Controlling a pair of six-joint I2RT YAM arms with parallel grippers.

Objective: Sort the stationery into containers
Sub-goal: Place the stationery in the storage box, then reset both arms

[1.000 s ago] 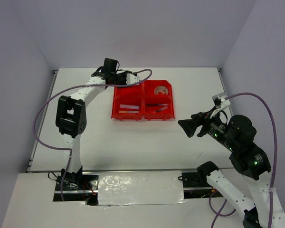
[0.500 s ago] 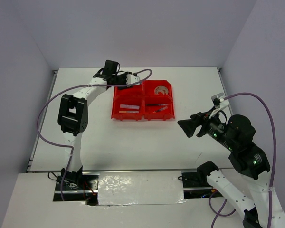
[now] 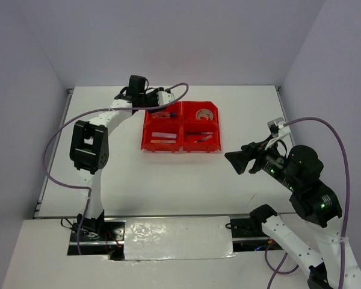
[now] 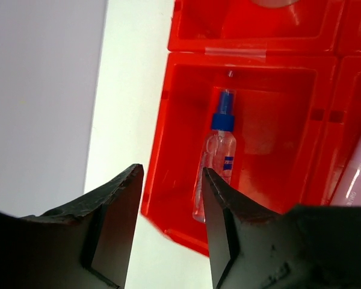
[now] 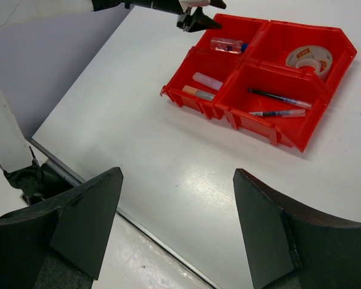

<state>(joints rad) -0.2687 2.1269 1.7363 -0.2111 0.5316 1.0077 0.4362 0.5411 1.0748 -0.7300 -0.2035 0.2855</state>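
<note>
– Left pincer [image 4: 171, 174]: fingers spread, nothing between them. A second ago it had been narrower, over the same far-left bin [image 4: 180, 120]. Blue-capped bottle [image 4: 215, 165] lay flat on that bin's floor, below and beyond the fingertips, untouched.
– Logged as a release?
– Judged so. The jaws had widened and the bottle sat free in the bin, so that item counted as sorted.
– Right pincer [image 5: 177, 180]?
– Spread wide and empty, held off to the right, well apart from the red bin block [image 5: 277, 133]. It had not changed over the second.
– Contents of the other bins?
– Far-right bin [image 5: 289, 36]: clear tape roll [image 5: 308, 57]. One roll or two stacked, could not tell.
– Near-right bin [image 5: 277, 78]: two pens [image 5: 277, 98], side by side, not touching.
– Near-left bin [image 5: 177, 84]: pale stick [image 5: 207, 81] with an orange stick [image 5: 198, 92] just beside it. Possibly highlighters, but too small to be sure.
– Next?
– Left pincer was already clear of the bin rim for any further pick.
</note>
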